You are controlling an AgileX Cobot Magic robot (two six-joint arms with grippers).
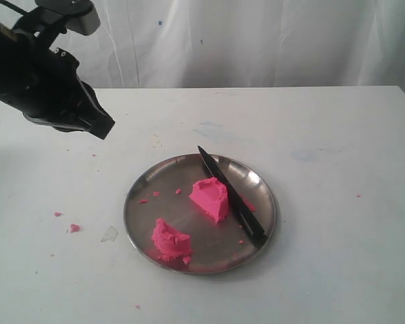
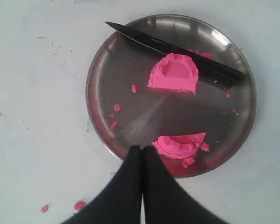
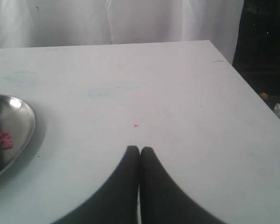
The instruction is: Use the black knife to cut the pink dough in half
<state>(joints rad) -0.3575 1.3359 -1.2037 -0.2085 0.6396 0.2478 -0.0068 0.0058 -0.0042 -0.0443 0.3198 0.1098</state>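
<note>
Steel plate [image 1: 163, 187], mid-table [image 1: 324, 135]: holds the pink dough [image 1: 209, 198], cut into two chunky halves lying apart, one mid-plate, one by the near-left rim.
Black knife [image 1: 231, 194]: flat on the plate, blade touching the mid-plate half's right side, tip at the far rim.
Pink crumbs [image 1: 73, 228]: on the table left of the plate.
Left gripper [image 2: 141, 148]: fingers pressed together, empty, raised far-left of the plate.
Right gripper [image 3: 139, 149]: fingers together, empty, right of the plate.
White curtain [image 1: 256, 40]: behind the table.
</note>
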